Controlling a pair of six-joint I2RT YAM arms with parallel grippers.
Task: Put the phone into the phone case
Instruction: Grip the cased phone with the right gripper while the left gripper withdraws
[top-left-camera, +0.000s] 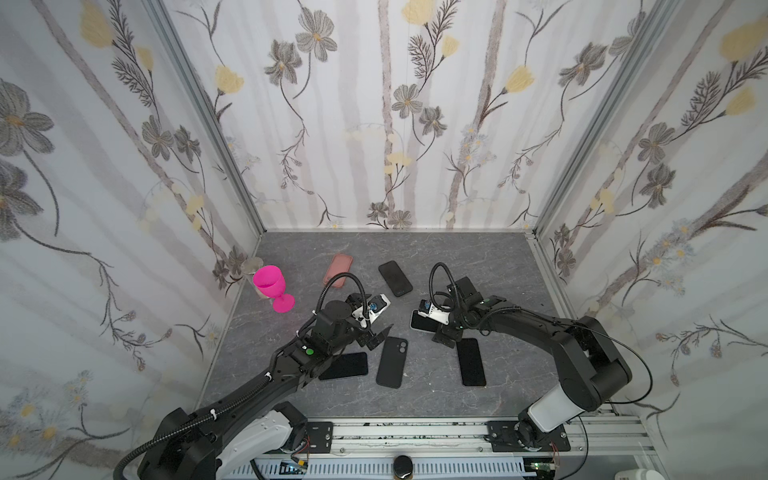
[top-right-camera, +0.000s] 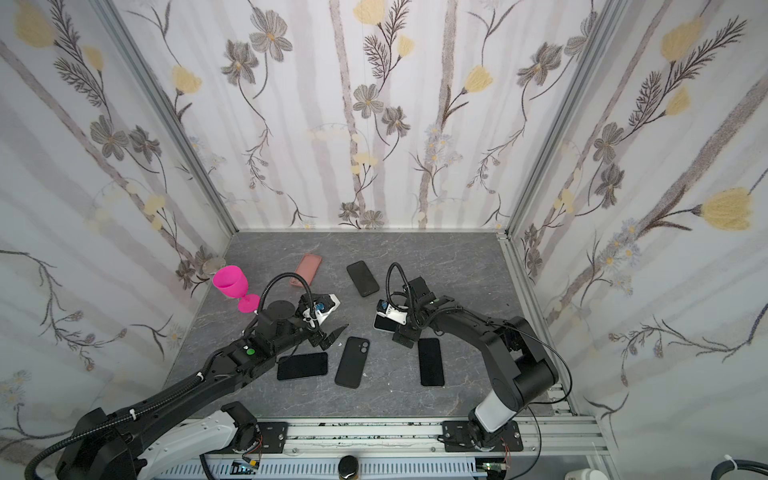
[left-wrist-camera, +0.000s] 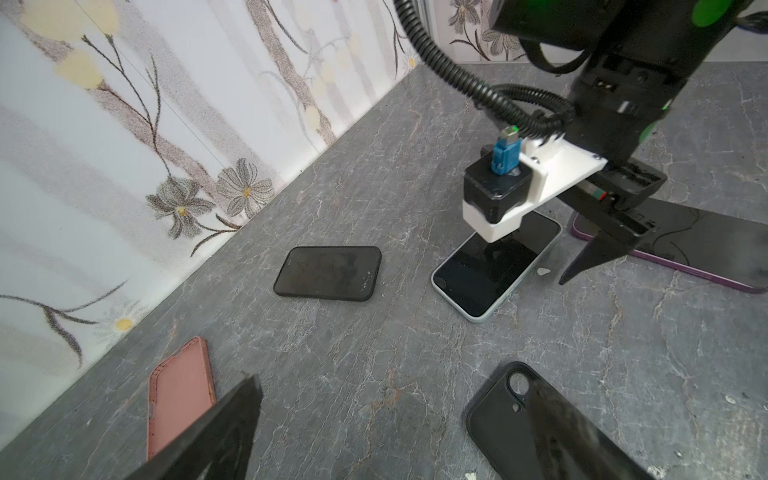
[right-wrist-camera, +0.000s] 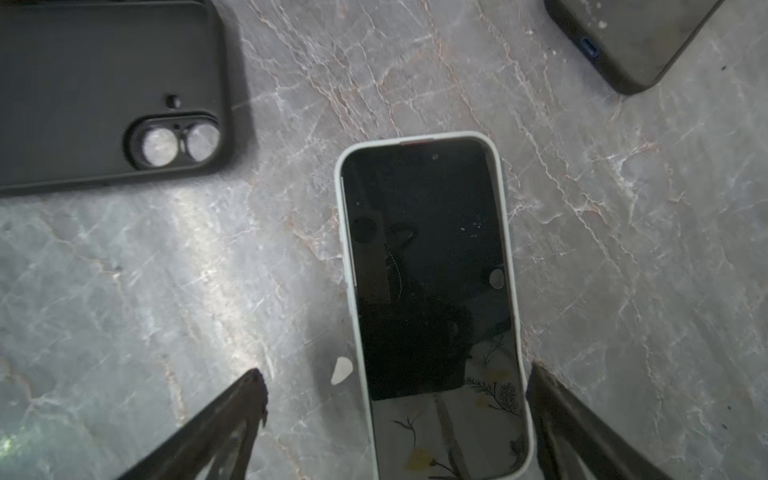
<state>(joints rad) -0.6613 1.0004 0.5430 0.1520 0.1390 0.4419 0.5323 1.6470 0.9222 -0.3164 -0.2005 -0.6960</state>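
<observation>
Both empty and wide open, the right gripper (right-wrist-camera: 397, 370) straddles the pale-rimmed black-screened phone (right-wrist-camera: 428, 270) flat on the grey table (right-wrist-camera: 166, 270) while the left gripper (left-wrist-camera: 395, 386) hovers by the matte black case (top-left-camera: 392, 365); a shallow pinch could skid that phone.

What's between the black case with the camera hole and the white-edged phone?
Only bare table between black case and white-edged phone, in the right wrist view.

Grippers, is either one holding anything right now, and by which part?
Nothing is held. The right gripper stands open astride one end of the white-edged phone, which lies flat. The left gripper is open and empty.
</observation>
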